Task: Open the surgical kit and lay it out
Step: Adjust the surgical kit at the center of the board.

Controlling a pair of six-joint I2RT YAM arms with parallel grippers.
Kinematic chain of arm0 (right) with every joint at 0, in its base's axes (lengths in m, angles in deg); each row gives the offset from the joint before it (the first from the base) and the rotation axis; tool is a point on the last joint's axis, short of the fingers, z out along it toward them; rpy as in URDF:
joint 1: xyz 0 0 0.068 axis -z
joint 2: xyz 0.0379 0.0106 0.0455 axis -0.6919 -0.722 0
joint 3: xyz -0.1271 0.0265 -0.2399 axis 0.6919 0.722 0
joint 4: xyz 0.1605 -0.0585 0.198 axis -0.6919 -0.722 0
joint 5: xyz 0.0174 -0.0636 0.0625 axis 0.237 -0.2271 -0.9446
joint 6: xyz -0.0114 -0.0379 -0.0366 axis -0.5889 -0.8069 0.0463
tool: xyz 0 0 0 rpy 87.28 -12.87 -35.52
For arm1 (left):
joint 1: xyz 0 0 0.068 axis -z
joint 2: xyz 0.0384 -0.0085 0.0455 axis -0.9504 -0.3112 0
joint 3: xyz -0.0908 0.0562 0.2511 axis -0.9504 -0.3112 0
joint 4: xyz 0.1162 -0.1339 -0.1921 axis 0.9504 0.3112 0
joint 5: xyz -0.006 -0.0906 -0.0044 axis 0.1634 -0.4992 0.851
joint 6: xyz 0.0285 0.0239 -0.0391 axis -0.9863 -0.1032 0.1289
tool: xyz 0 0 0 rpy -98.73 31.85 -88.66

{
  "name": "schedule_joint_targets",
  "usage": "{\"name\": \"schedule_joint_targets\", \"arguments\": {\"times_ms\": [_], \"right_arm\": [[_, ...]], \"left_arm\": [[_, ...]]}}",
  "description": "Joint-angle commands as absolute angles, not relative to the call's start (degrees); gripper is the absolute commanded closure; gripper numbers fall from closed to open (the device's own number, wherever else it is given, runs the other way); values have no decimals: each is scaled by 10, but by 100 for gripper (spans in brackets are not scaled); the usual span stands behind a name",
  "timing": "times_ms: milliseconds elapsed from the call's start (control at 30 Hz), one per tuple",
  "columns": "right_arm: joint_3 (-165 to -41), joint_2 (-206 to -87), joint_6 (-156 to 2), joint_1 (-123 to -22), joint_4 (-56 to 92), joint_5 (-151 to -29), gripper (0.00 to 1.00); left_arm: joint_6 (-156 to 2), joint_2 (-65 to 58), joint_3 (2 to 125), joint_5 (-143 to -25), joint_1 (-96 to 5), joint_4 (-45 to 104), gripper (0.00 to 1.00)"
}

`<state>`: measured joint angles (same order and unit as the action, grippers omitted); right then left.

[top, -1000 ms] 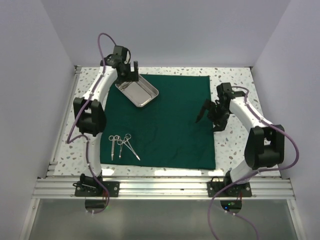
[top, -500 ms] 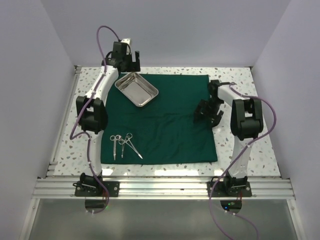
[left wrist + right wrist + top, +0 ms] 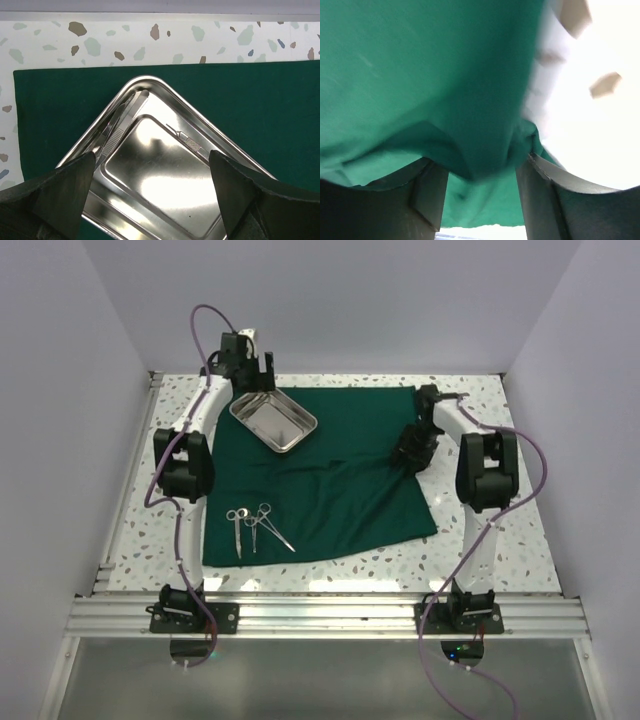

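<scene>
The dark green drape (image 3: 330, 480) lies spread on the table, wrinkled near its right edge. The steel tray (image 3: 273, 420) sits on its far left corner. Scissors and forceps (image 3: 255, 528) lie on the near left of the drape. My left gripper (image 3: 250, 375) is open above the tray's (image 3: 165, 200) far side; tweezers (image 3: 117, 132) and a thin handle (image 3: 187, 143) lie in the tray. My right gripper (image 3: 412, 448) presses on the drape's right edge, jaws open, with a fold of cloth (image 3: 470, 150) bunched between its fingers (image 3: 427, 190).
Speckled white tabletop (image 3: 480, 530) borders the drape on all sides. Metal rails (image 3: 320, 615) run along the near edge, and white walls enclose the left, right and back.
My right gripper moved farther back along the drape's right edge, dragging it: the near right corner pulled inward and the near edge now slants. The instruments shifted slightly right. The left gripper barely moved.
</scene>
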<state>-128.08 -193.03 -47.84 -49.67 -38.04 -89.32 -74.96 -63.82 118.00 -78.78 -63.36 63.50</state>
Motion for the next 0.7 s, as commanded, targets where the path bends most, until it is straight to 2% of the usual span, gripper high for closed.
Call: {"name": "schedule_joint_targets", "arguments": {"times_ms": [0, 100, 133, 200, 400, 667], "right_arm": [[-1158, -1874, -476, -492, -318, -830, 43], [-1060, -1801, -480, -492, -325, -824, 22], [-1023, -1762, -480, -492, -329, -821, 12], [-994, -1728, -479, -492, -333, -805, 3], [-997, -1685, -486, -493, -334, -812, 1], [-1104, -1663, -501, -492, -369, -817, 1]], "left_arm": [[-756, -629, 1186, -806, -639, 602, 0], [-756, -616, 1172, -817, -639, 595, 0], [-755, -611, 1166, -816, -639, 591, 0], [-755, -593, 1137, -818, -638, 570, 0], [-756, -594, 1125, -806, -638, 555, 0], [-786, -636, 1173, -802, -639, 563, 0]]}}
